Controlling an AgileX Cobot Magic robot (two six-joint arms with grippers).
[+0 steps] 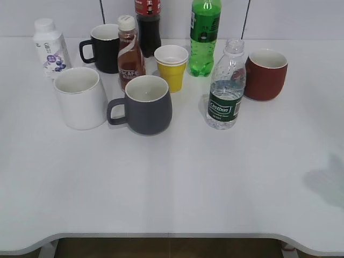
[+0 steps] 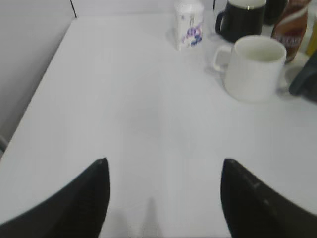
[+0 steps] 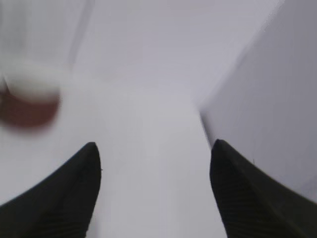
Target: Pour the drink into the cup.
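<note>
Clear plastic makes up the water bottle [image 1: 226, 88]. It has a dark green label with white letters and no cap on top. It stands upright on the white tabletop [image 1: 177, 183], on the right side. Some water sits in its lower part.

Just behind it on the right is a red mug [image 1: 265, 74], close to the bottle. Behind it on the left stands a bright green soda bottle [image 1: 204, 36].

The big white mug [image 1: 79, 97] is well apart from the water bottle, on the left side. It stands upright and looks empty inside. In the left wrist view its handle points left.

Between the two stands a dark grey mug [image 1: 146, 104], just beside the white mug, with its handle pointing toward it. Behind the grey mug is a small yellow paper cup [image 1: 172, 66] and a brown coffee bottle [image 1: 129, 52] with a white cap. Farther back are a black mug [image 1: 103, 48], a dark cola bottle [image 1: 148, 26], and a small white bottle [image 1: 50, 47] with purple pictures on it at the far left.

The left claw [image 2: 163, 198] is spread wide and holds nothing. It hangs over bare tabletop, with the white mug far ahead on its right. The right claw [image 3: 156, 191] is also spread wide and holds nothing. Its view is blurry, with the red mug a smear at the far left.
</note>
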